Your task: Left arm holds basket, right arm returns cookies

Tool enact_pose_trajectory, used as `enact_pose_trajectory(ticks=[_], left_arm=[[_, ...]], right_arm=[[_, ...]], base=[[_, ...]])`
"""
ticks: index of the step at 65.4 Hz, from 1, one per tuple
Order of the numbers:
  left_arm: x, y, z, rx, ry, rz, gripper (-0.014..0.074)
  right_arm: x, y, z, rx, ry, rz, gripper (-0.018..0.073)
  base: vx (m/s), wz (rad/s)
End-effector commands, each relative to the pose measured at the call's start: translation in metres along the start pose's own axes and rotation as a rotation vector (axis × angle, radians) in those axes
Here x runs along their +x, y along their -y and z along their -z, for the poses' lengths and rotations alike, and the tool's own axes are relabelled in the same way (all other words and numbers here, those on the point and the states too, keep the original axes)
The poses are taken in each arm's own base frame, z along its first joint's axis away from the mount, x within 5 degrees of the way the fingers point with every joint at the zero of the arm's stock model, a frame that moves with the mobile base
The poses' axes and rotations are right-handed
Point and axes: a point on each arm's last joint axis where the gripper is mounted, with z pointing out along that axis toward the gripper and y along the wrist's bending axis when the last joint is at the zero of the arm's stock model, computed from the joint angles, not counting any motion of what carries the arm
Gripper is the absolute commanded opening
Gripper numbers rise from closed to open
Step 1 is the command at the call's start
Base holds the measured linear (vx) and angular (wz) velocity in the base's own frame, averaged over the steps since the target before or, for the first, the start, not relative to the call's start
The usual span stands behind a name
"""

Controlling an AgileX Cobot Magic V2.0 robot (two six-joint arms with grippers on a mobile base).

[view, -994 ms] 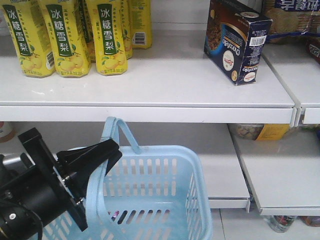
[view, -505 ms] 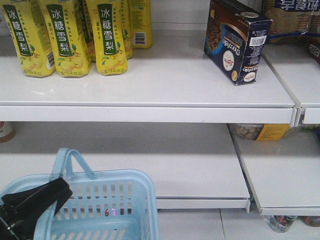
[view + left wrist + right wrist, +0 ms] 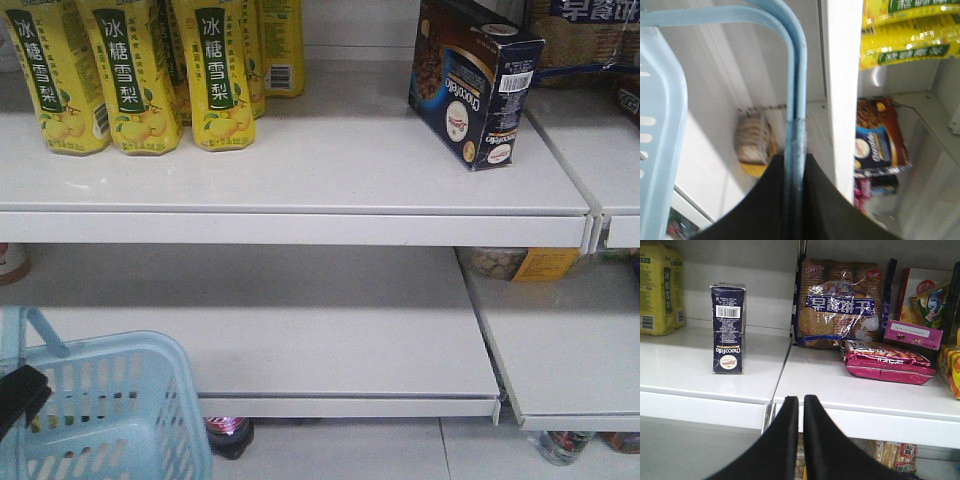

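Observation:
The light blue basket (image 3: 110, 410) hangs low at the bottom left, in front of the lower shelf. My left gripper (image 3: 795, 159) is shut on one of its hoop handles (image 3: 796, 90), which runs up between the jaws. Only that gripper's black tip (image 3: 20, 392) shows in the front view. The dark navy cookies box (image 3: 472, 85) stands upright on the upper shelf's right end, apart from both grippers. In the right wrist view the cookies (image 3: 729, 329) stand to the far left of my right gripper (image 3: 801, 401). That gripper is shut on nothing, in front of the shelf's front edge.
Yellow drink bottles (image 3: 130, 75) stand at the upper shelf's left. On the neighbouring shelf lie a blue cracker bag (image 3: 839, 305), a pink snack bag (image 3: 887, 364) and boxes. The white shelf lip (image 3: 715, 400) juts forward. A dark bottle (image 3: 228, 436) sits on the floor under the lower shelf.
The basket and my left gripper have moved left and down, now mostly out of the front view. The dark bottle under the shelf has come into sight. The cookies have not moved.

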Motion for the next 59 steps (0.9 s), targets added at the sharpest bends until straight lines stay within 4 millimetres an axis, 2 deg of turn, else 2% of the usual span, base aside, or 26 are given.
enact_pose_trajectory(ticks=[1, 26, 42, 59], left_arm=[[-0.006, 0.014, 0.004, 0.079, 0.063, -0.082, 0.0], [-0.025, 0.008, 0.012, 0.001, 0.285, -0.105, 0.0], [-0.033, 0.008, 0.014, -0.089, 0.373, -0.539, 0.0], [-0.035, 0.008, 0.017, -0.149, 0.398, -0.792, 0.0]], right_arm=[[-0.013, 0.002, 0.001, 0.02, 0.083, 0.009, -0.0006], [-0.013, 0.002, 0.001, 0.02, 0.084, 0.009, -0.0006], [-0.013, 0.002, 0.001, 0.02, 0.084, 0.009, -0.0006], [-0.013, 0.002, 0.001, 0.02, 0.084, 0.009, -0.0006]], base=[[0.0, 0.0], [0.0, 0.0], [0.0, 0.0], [0.0, 0.0]])
